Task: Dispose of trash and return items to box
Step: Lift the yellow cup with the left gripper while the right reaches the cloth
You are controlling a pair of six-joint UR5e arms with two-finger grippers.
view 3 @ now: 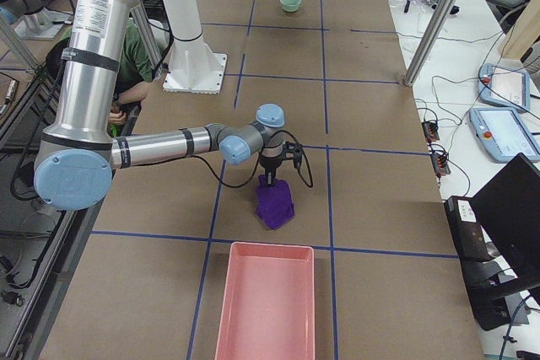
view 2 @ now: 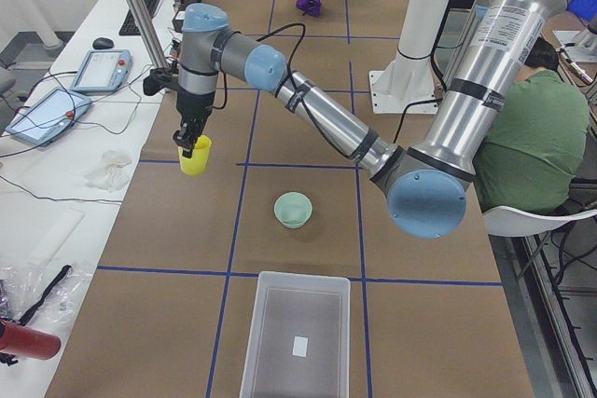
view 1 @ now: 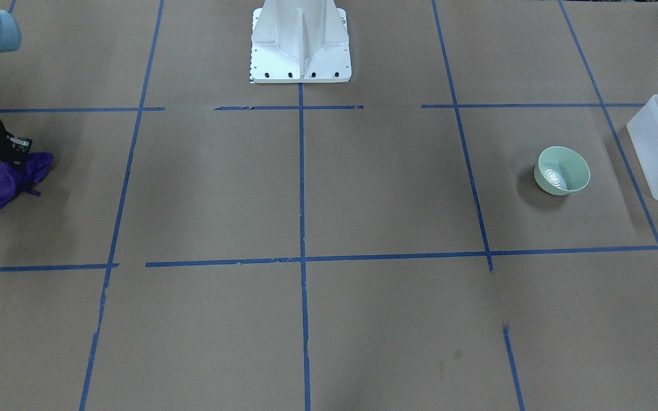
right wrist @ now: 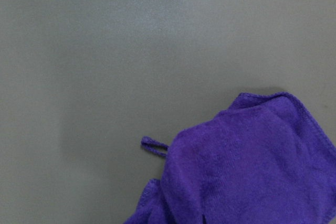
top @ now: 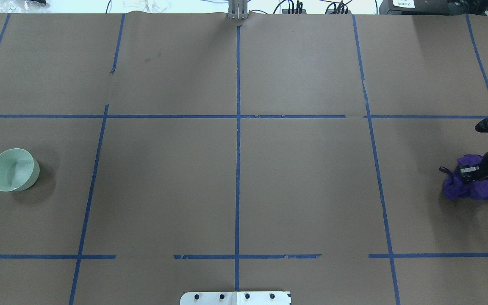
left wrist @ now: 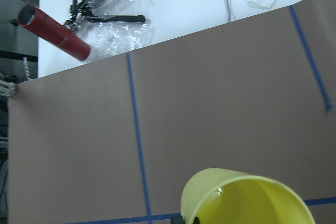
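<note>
Over blue-taped brown paper (view 1: 363,188), a small yellow plastic cup (view 2: 195,157) is clamped by the left gripper (view 2: 189,142), a purple cloth (top: 466,188) pinched by the right gripper (top: 464,173); a pale green emblemed bowl (view 1: 562,170) set near the frosted white-labelled bin (view 1: 649,148).

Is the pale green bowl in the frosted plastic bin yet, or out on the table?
Out. The pale green bowl sits upright on the table, apart from the frosted plastic bin.
</note>
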